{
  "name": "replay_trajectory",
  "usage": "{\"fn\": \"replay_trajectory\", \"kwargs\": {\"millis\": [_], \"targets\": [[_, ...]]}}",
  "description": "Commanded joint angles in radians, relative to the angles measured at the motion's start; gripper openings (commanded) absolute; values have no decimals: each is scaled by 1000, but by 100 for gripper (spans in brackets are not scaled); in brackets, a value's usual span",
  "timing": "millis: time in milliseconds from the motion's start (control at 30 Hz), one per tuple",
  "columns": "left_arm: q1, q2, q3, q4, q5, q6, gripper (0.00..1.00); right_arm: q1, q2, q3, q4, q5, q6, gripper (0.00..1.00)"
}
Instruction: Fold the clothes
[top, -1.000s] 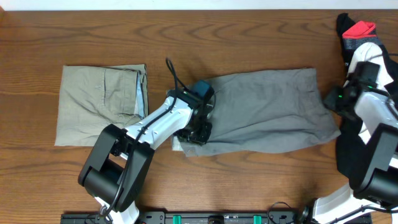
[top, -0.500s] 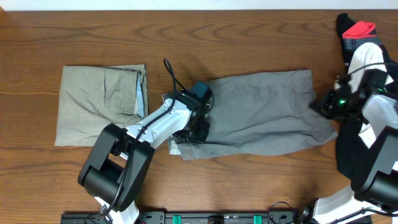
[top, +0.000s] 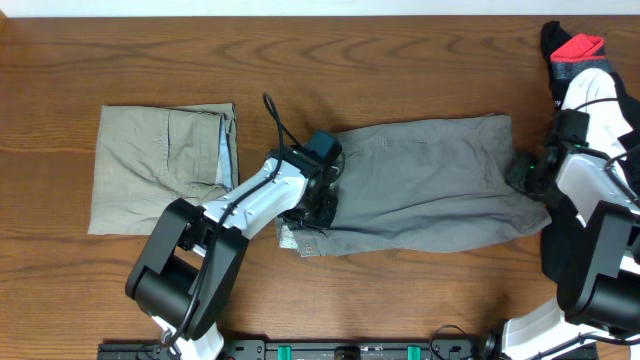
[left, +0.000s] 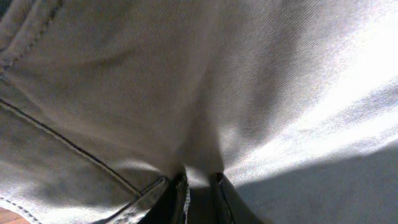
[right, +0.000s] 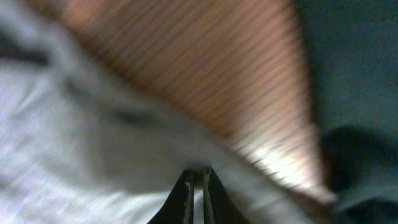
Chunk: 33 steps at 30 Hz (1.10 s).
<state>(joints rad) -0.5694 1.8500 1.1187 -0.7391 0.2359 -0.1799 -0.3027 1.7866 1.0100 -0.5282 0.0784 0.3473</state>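
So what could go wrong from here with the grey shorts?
Right gripper pinches only the edge of the mid-grey cotton shorts; a pull may slip it free. Left gripper holds bunched cloth, so the fold may crease. The folded khaki-beige shorts lie close beside it; a sweep could disturb them.

The left arm (top: 255, 200), lower centre-left in the overhead view, is showing white shells, black joints, a teal block (top: 322, 143) and a looping black cable (top: 272, 112). The right arm (top: 580, 178), at the right edge, is showing white and black too. The left gripper (left: 198, 190) and right gripper (right: 196, 186) are showing slim black fingers.
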Motion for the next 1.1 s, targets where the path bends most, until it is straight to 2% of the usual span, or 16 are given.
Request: {"fn": "replay_trajectory", "kwargs": {"millis": [0,133,233,433,467,633,767,867,1067], "targets": [[5,13,-11,-11,-13,0,17,-39,-17,-11,10,131,42,6],[6,13,-11,-11,-26,0,17,-68,-18,12,-18,69,41,6],[23,0,8,-35,-32,4,17,-86,-30,59,-83,-72,18,3],[75,-110,161,-140,-39,20,17,-112,-140,135,-197,-352,-61,2],[79,-132,182,-137,-39,23,23,-115,-165,138,-205,-378,-61,2],[80,-215,220,-4,-30,23,32,-104,-296,138,-251,-556,-60,3],[80,-170,220,134,74,31,32,-32,-312,135,-302,-629,-101,4],[80,-85,220,217,137,30,32,76,-295,98,-296,-654,-133,5],[80,60,220,282,150,30,28,304,-193,4,-164,-703,-174,5]]}}
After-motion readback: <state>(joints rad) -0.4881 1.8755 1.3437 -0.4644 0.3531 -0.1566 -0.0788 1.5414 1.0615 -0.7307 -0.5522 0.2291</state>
